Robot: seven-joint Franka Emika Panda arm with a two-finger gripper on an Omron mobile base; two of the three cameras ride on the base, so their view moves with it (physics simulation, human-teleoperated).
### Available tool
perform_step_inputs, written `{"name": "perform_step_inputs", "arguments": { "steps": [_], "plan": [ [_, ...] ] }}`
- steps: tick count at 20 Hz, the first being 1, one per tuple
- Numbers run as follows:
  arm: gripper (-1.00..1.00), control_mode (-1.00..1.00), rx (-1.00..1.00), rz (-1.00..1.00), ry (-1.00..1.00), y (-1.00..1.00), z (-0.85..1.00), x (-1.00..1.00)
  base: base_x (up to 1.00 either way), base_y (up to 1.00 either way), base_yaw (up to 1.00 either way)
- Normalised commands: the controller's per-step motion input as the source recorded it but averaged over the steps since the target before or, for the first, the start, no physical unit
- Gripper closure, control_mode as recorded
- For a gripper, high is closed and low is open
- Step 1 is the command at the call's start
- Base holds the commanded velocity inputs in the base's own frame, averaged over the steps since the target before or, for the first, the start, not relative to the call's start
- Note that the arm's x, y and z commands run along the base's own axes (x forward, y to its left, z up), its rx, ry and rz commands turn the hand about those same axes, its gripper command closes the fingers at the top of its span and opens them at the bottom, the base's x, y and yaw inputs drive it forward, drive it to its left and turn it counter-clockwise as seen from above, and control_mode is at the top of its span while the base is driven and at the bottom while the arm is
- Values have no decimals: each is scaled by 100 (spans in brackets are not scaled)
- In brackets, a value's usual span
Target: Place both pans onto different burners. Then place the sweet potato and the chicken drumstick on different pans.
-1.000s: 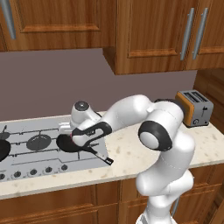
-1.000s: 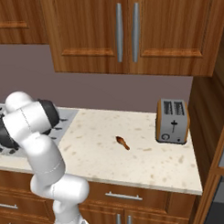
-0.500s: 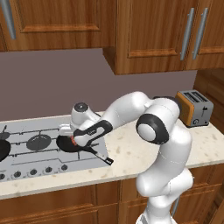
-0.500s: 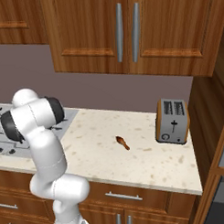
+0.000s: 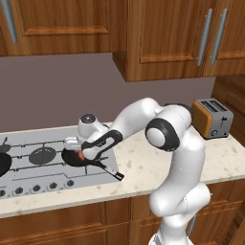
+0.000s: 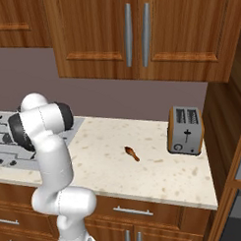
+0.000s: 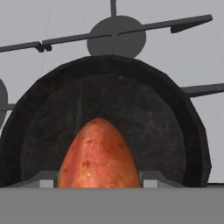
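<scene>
Now we have lowered the gripper (image 5: 80, 154) toward the right pan (image 5: 76, 158) at lower left of the left base view, jaws clamped on the sweet potato (image 7: 99, 155), so release looks near. The other pan (image 5: 4, 163) sits at the cooktop's (image 5: 36, 168) left edge. The drumstick (image 6: 132, 153) lies mid-frame on open counter (image 6: 158, 165), well apart from the toaster (image 6: 185, 130).

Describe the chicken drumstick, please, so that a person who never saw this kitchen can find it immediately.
Start at the toaster standing at the right end of the speckled counter. To its left, on the bare counter between it and the steel cooktop, lies the chicken drumstick, small, brown and thin. It is the only loose food lying on the counter, apart from everything else.
</scene>
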Motion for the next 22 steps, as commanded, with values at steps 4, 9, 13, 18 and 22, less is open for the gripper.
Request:
{"name": "perform_step_inputs", "arguments": {
  "steps": [4, 9, 13, 18, 22],
  "plan": [
    [100, -100, -1, -2, 6, 2, -21, 20, 0, 0, 0],
    [100, -100, -1, -2, 4, 11, -16, 20, 0, 0, 0],
    [100, -100, -2, -2, 4, 13, -17, 21, 0, 0, 0],
    [-100, -100, -2, -2, 5, 7, -14, 15, 0, 0, 0],
    [-100, -100, 0, 0, 2, -1, 0, 1, 0, 0, 0]
  ]
}}
